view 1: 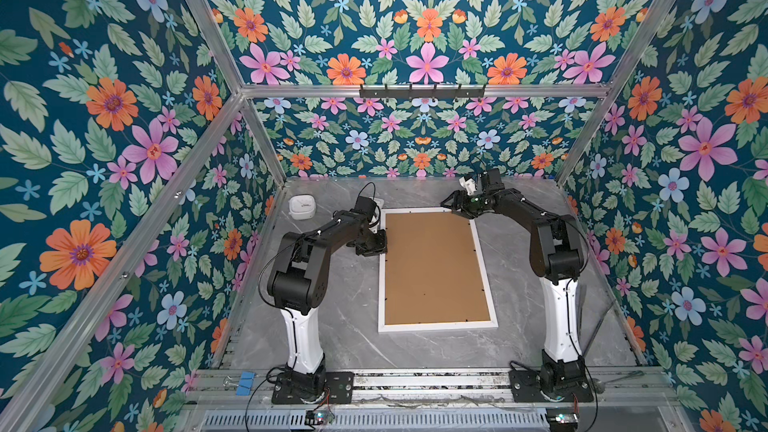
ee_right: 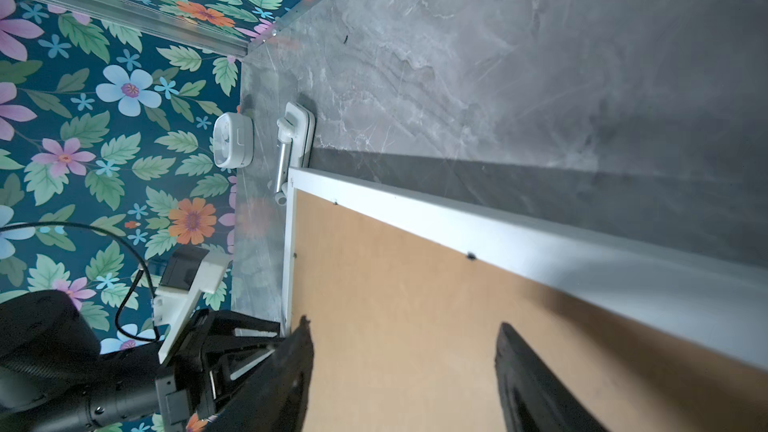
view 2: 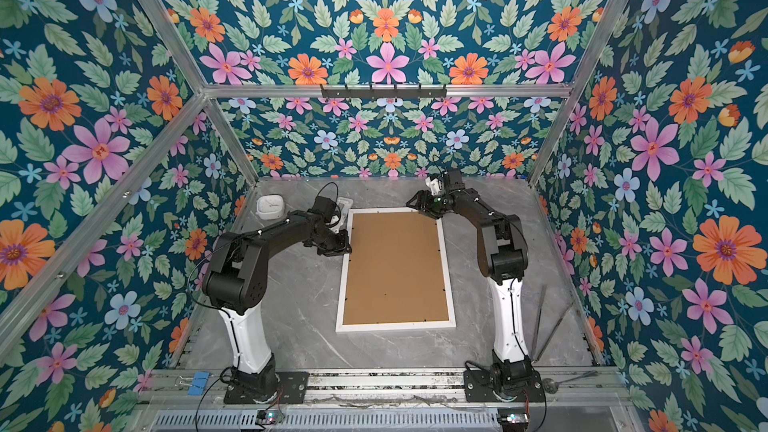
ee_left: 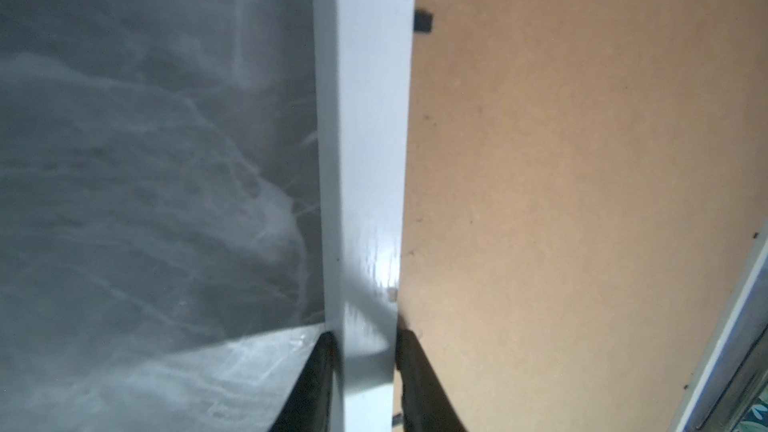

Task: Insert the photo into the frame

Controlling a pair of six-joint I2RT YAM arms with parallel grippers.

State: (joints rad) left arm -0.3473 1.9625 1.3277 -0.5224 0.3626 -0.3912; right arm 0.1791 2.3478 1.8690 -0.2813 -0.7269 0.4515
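The white frame lies flat on the grey table with its back up, and a brown backing board fills it. The photo is out of view. My left gripper is at the frame's left rim near the far end. In the left wrist view its gripper has one finger on each side of the white rim, shut on it. My right gripper hovers over the far right corner, open above the board.
A white round device and a white stand sit at the far left of the table, just beyond the frame's far left corner. Blue clips lie on the front rail. Thin metal rods lean at the right.
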